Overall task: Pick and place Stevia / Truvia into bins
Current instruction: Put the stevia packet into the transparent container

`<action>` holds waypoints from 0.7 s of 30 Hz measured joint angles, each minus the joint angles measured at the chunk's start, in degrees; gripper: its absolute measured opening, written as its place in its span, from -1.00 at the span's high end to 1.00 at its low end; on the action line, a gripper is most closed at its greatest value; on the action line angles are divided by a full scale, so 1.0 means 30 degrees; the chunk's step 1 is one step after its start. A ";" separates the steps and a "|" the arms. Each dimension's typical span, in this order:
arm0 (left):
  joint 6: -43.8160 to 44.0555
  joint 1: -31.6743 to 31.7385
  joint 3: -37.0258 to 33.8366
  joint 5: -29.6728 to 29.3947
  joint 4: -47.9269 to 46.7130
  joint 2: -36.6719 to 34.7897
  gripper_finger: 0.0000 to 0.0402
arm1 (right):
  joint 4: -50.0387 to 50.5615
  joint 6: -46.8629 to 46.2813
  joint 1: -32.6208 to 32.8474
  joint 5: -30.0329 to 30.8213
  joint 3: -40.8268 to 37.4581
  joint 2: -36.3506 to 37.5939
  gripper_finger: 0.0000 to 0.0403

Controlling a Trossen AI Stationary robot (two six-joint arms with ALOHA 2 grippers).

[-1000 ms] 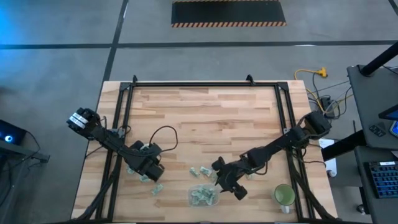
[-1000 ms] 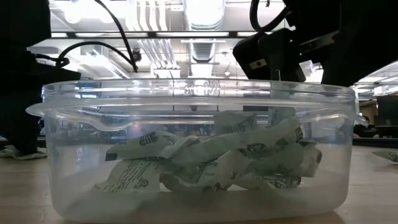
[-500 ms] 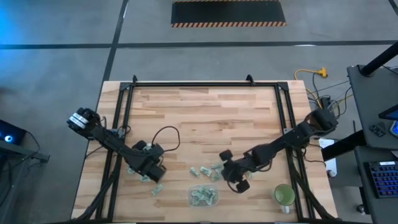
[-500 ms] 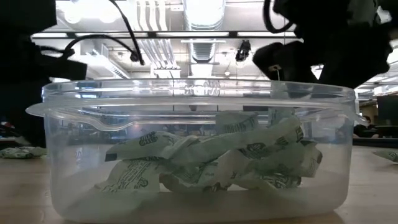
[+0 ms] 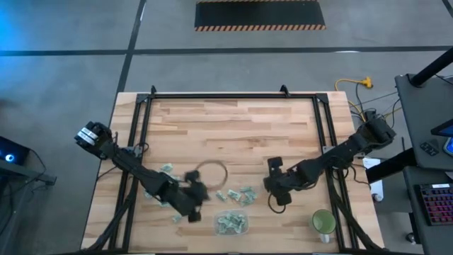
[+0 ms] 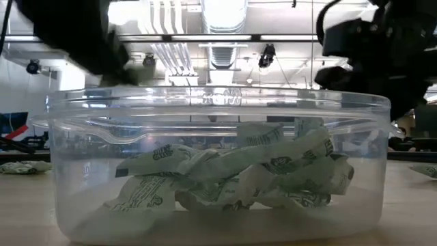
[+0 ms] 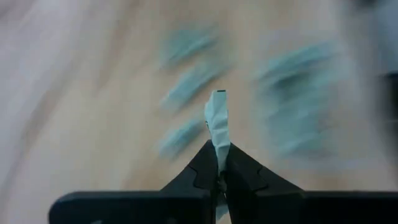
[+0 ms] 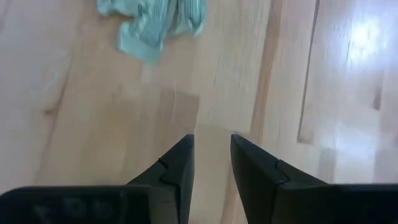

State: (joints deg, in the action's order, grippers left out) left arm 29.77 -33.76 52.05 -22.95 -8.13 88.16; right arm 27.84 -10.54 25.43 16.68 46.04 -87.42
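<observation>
A clear plastic bin [image 5: 231, 223] stands near the table's front edge with several pale green sachets [image 6: 232, 178] lying in it. More sachets [image 5: 239, 195] lie loose on the wood just beyond it, and others [image 5: 167, 170] lie to the left. My left gripper [image 5: 192, 205] hangs just left of the bin, shut on one sachet [image 7: 217, 121]. My right gripper [image 5: 276, 197] is to the right of the loose sachets, pointing down at bare wood. It is open [image 8: 211, 146] with nothing between its fingers. My left gripper pinches one sachet between its two fingertips [image 7: 231, 163], by the sachet's lower end [image 7: 219, 149]. The rest of the sachet sticks out beyond the tips, edge-on to the camera. It is lifted clear of the table.
A round green cup [image 5: 323, 222] stands at the front right. One sachet [image 5: 177, 216] lies near the front edge, left of the bin. A black frame [image 5: 233, 95] runs round the tabletop. The far half of the table is bare wood.
My left gripper has risen from the sachets on the left and swung toward the bin, tipping up as it went. My right gripper has drawn back from the bin's far right side toward the table's right and far edges.
</observation>
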 joint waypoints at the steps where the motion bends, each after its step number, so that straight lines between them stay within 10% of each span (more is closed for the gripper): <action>1: -0.1816 -0.0028 -0.0080 0.0608 0.1953 0.0119 1.00 | -0.0259 -0.0007 0.0000 0.0000 -0.0236 0.0065 0.54; 6: -0.6097 0.0007 -0.0251 0.3105 0.6664 0.0994 1.00 | -0.3240 0.0266 0.0000 -0.0278 -0.1104 -0.0042 0.53; 21: -0.6598 0.0639 -0.0022 0.6027 1.0224 0.3914 1.00 | -0.9319 0.2586 -0.0730 -0.2080 -0.1677 -0.0780 0.36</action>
State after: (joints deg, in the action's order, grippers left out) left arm 9.98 -31.84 51.98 -4.86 22.54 99.91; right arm -0.11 -2.78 23.24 10.44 41.01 -89.76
